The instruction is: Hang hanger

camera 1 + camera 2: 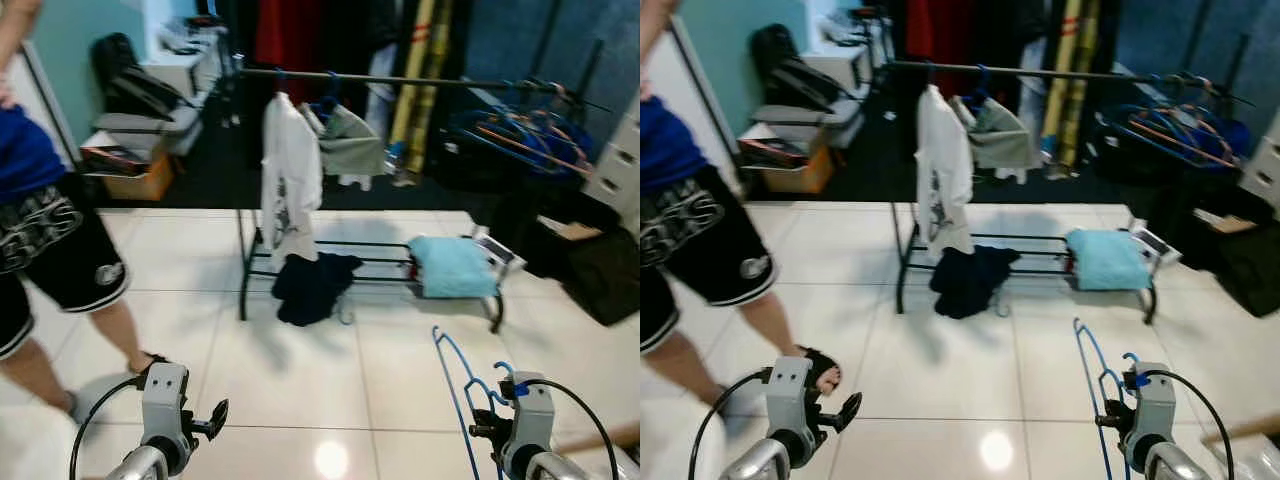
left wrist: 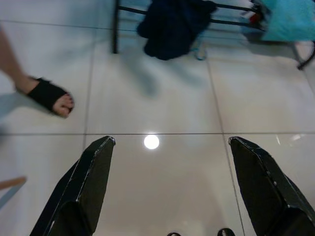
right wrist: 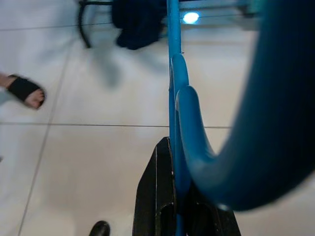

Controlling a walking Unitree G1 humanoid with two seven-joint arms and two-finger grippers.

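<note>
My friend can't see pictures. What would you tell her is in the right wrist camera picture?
The right end effector is shut on a blue hanger, seen very close up over a shiny white tile floor. Farther off, dark clothes hang off the bottom of a black rack, and a person's foot in a black sandal is at the edge.
</note>
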